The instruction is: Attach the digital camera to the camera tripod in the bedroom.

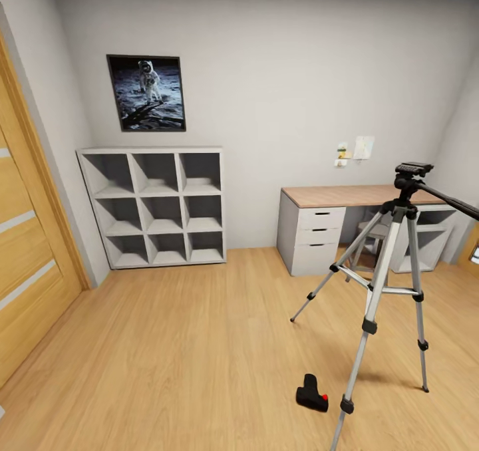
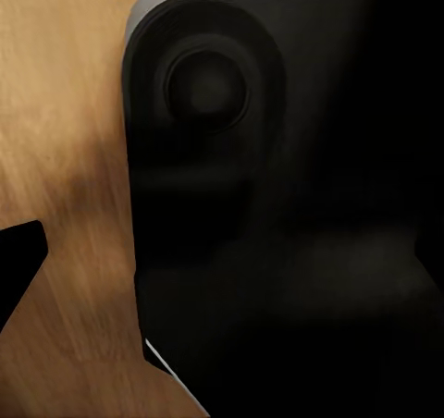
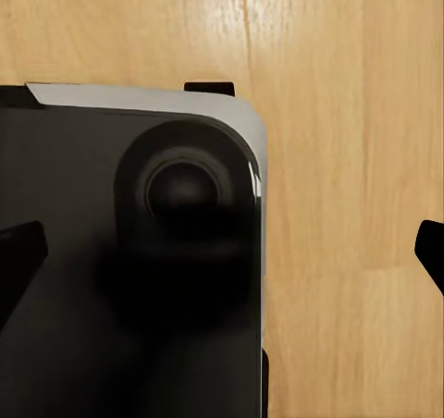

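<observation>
Right gripper jaws spread wide apart; one dark left fingertip at the frame's edge.

Head view surveys the bedroom from high; both wrist views face the plank floor closely

Head view: even, bright, diffuse light is filling the room; the camera tripod is casting only a faint shadow on the floor, and straight edges are bowing near the frame borders. Wrist views: dark housings are appearing soft and murky.
</observation>
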